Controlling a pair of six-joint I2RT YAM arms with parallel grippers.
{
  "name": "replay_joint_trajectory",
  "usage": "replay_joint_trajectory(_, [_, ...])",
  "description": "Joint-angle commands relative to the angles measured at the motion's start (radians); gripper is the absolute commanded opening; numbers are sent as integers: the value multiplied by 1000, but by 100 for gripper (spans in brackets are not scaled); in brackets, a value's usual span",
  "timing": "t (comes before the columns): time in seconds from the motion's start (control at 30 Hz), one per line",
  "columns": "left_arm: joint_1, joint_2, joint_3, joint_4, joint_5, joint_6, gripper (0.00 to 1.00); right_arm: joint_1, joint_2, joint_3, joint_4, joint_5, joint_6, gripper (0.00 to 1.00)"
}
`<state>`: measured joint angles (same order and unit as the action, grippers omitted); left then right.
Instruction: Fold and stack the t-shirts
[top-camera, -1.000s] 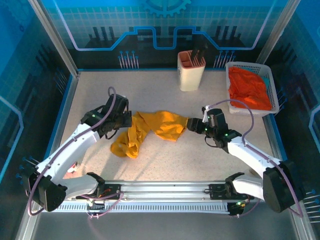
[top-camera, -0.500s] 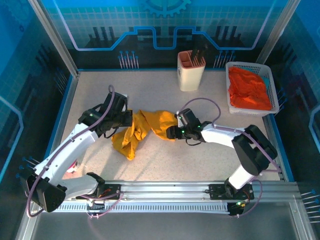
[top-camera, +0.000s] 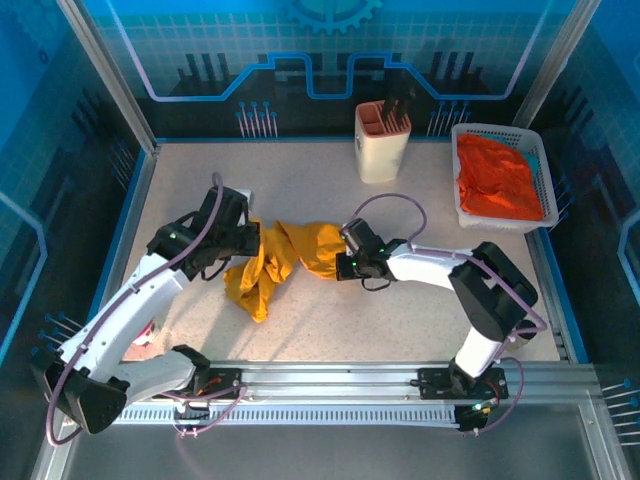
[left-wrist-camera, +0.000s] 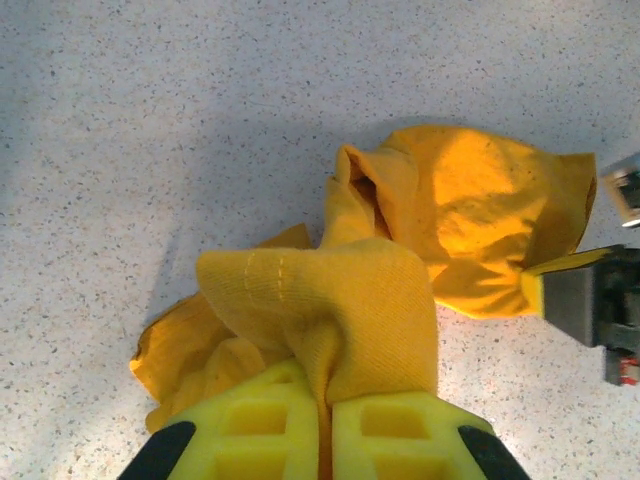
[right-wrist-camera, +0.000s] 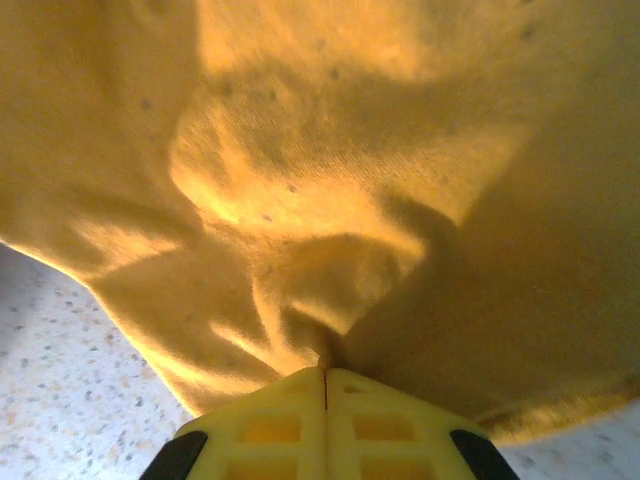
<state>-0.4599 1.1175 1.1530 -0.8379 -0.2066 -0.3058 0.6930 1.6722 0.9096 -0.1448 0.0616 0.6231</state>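
The mustard-yellow t-shirt (top-camera: 290, 255) lies crumpled mid-table, stretched between both grippers. My left gripper (top-camera: 252, 240) is shut on its left end; in the left wrist view a thick fold of the shirt (left-wrist-camera: 330, 300) runs down between the yellow fingertips (left-wrist-camera: 325, 405). My right gripper (top-camera: 341, 262) is shut on the shirt's right end, and the right wrist view shows a pinch of cloth (right-wrist-camera: 330, 250) caught in the closed jaws of the gripper (right-wrist-camera: 324, 375). The orange-red t-shirt (top-camera: 495, 180) sits bunched in the white basket (top-camera: 462, 215) at the back right.
A cream holder with dark utensils (top-camera: 383, 145) stands at the back centre, left of the basket. Bare speckled tabletop (top-camera: 380, 310) spreads in front of the shirt. The right gripper's body (left-wrist-camera: 590, 300) shows at the right edge of the left wrist view.
My right gripper has moved left from the shirt's right edge onto the cloth and closed on it. The left gripper has kept its hold and shifted slightly.
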Motion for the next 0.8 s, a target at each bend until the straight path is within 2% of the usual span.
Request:
replay_joint_trajectory(0.0, [5,-33,57,-6,-28,42,9,-41,-138,-24,-25,51,-26,0])
replay_joint_trajectory(0.33, [5,-48,92,11,-34,96,10,-232,-517,-104,-142,-17,-33,0])
replay_joint_trajectory(0.53, [5,-74,128,24,-57,161,12,-341,-772,-97,-216,24,-58,0])
replay_joint_trajectory(0.77, [5,-156,160,79,-5,213,12,-378,-951,-67,-207,36,-142,0])
